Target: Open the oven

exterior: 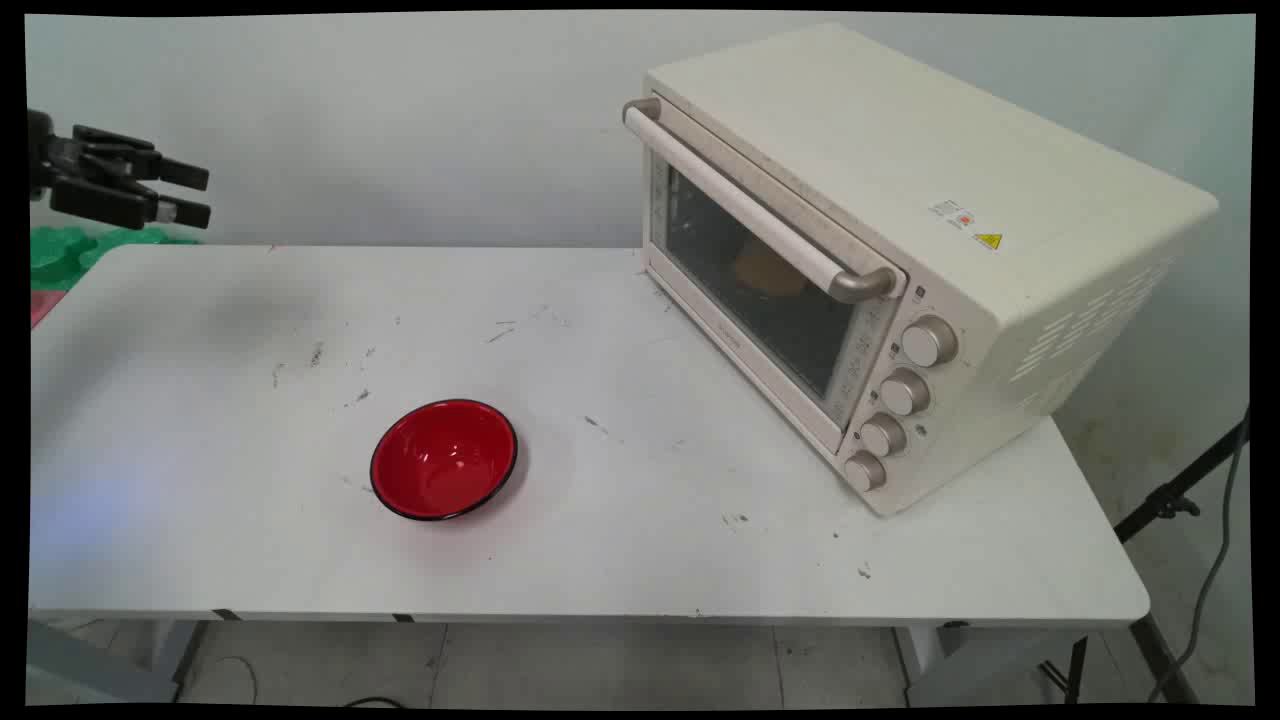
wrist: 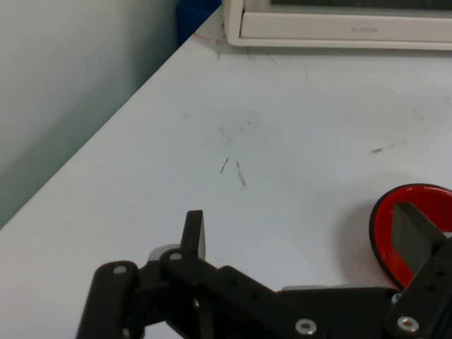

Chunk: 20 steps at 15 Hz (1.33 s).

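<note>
Hovering with fingers spread and empty, the black two-finger gripper (exterior: 185, 193) sits well off from the glossy red black-rimmed bowl (exterior: 444, 460); looks light, rigid, slick, so grab its rim

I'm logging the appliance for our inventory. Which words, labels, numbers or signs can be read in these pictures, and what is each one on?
No text can be read in full.
Oven top: a small white label and a yellow triangle warning sign; its print is too small to read.
Oven door's lower edge, hand view: faint lettering, too blurred to read.
Markings beside the knobs: too small to read.
Red bowl and gripper: no text.
</note>
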### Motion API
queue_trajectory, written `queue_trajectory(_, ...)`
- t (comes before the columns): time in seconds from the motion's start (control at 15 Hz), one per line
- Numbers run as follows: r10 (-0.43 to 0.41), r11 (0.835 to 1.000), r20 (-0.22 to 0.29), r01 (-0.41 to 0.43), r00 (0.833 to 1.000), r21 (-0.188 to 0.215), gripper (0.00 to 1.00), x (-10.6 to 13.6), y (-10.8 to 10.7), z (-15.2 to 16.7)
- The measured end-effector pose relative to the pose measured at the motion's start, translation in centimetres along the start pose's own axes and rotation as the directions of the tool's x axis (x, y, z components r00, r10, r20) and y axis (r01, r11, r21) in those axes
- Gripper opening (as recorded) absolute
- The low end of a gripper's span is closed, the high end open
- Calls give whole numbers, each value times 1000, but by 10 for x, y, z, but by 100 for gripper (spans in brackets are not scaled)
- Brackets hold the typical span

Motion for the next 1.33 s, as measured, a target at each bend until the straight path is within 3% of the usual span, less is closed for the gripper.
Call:
queue_trajectory(0.47,53,999,9,-53,999,-4,100,41,16,21)
queue_trajectory(0.87,82,996,38,-82,996,21,100,94,38,52)
queue_trajectory(1.33,98,994,38,-99,994,38,100,176,78,109)
